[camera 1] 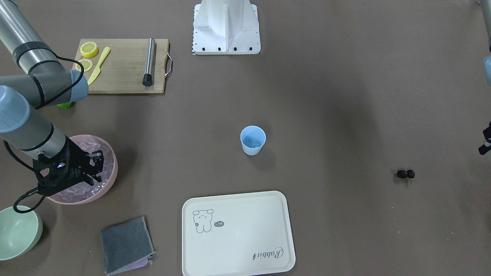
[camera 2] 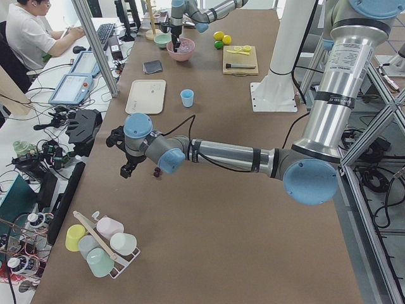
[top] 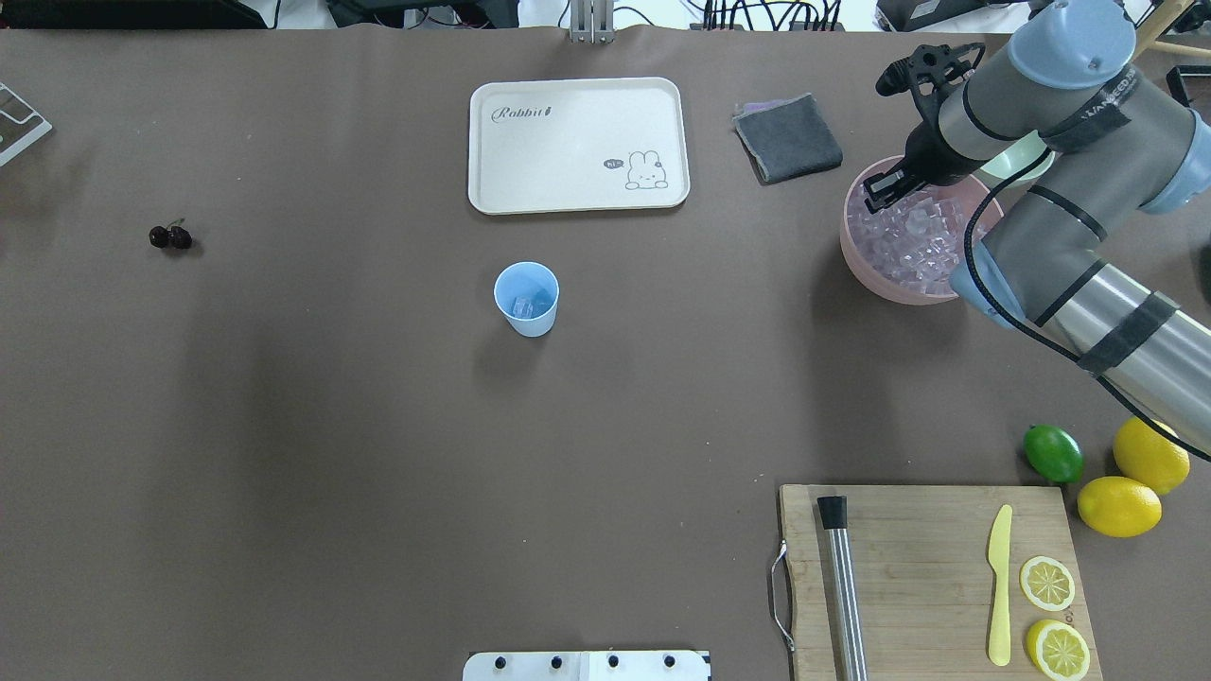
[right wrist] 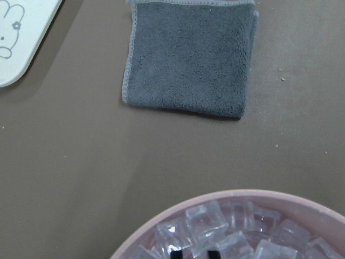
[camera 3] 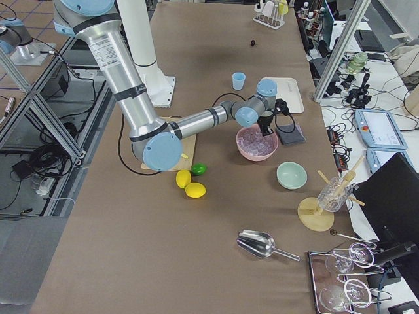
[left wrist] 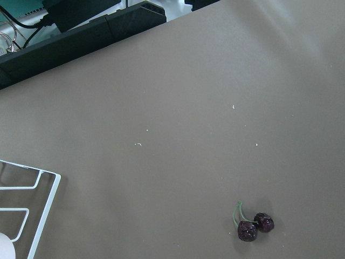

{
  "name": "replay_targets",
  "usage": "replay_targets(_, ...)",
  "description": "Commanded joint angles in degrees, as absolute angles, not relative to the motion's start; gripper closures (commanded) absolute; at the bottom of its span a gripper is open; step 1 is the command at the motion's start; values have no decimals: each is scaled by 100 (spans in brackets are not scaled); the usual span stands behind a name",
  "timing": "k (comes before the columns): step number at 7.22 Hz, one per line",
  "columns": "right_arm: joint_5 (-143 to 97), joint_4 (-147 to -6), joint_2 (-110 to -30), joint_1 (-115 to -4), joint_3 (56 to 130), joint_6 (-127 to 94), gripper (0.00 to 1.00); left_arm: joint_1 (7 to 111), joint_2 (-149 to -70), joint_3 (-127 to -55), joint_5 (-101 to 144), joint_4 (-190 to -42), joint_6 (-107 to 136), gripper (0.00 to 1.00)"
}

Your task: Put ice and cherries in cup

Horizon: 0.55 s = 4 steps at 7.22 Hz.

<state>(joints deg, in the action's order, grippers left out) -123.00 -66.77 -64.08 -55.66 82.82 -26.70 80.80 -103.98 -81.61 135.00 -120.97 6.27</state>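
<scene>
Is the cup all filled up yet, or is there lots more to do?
Only just started. The cup holds a little ice. The right hand is down in the pink bowl of ice, probably after more. The cherries lie on the table, far from the cup, not picked up yet, so they are left to do.

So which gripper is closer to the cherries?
Left. The left gripper hangs close by the cherries; the right gripper is far off, over the pink bowl of ice.
</scene>
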Motion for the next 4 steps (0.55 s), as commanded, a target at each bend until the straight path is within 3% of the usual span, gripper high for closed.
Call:
replay_targets(1, -12305, -6671, -6451, -5572, 8341, -2663, 11, 8077, -10397, -7964, 13500, -12347, 633, 3)
replay_targets(2, -12279, -6671, -6460, -5572, 8341, -2654, 2, 8051, -10397, -7945, 13500, -12357, 633, 3)
replay_targets(4, -12243, -6662, -6539, -5528, 8341, -2663, 2, 8042, -10397, -7963, 13500, -12357, 633, 3)
